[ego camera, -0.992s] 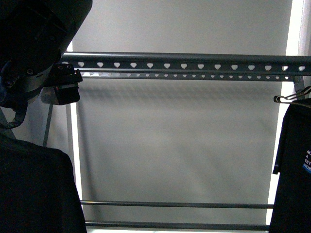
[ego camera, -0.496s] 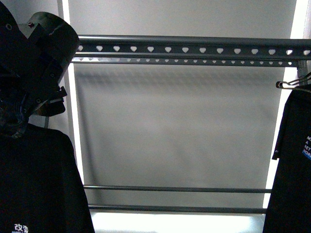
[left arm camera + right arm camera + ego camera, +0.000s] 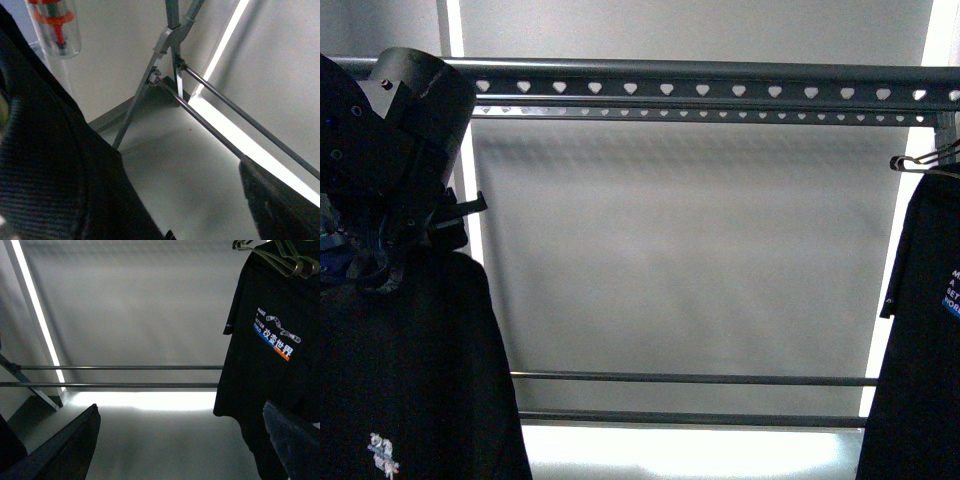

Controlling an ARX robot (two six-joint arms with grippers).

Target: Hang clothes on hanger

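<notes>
The grey rack's top rail (image 3: pixel 720 90), punched with heart-shaped holes, runs across the top of the front view. A black T-shirt (image 3: pixel 415 370) with small white print hangs at the left, just under my left arm (image 3: pixel 390 150). In the left wrist view the black cloth (image 3: pixel 45 165) fills one side beside my open left gripper (image 3: pixel 185 205). A second black T-shirt (image 3: pixel 925 330) hangs on wire hangers (image 3: pixel 923 160) at the right. It shows its white, blue and red print in the right wrist view (image 3: pixel 270 370). My right gripper (image 3: pixel 180 450) is open and empty, short of it.
The rack's two thin crossbars (image 3: pixel 690 378) run low across the front view and also show in the right wrist view (image 3: pixel 125 367). Slanted legs (image 3: pixel 167 55) meet near a wall. A clear bottle with orange parts (image 3: pixel 55 25) stands beyond. A bright light strip (image 3: pixel 145 400) lies behind.
The top rail has shifted higher in the front view. My left arm has dropped away from the rail, and more of the left T-shirt with its white print now shows.
</notes>
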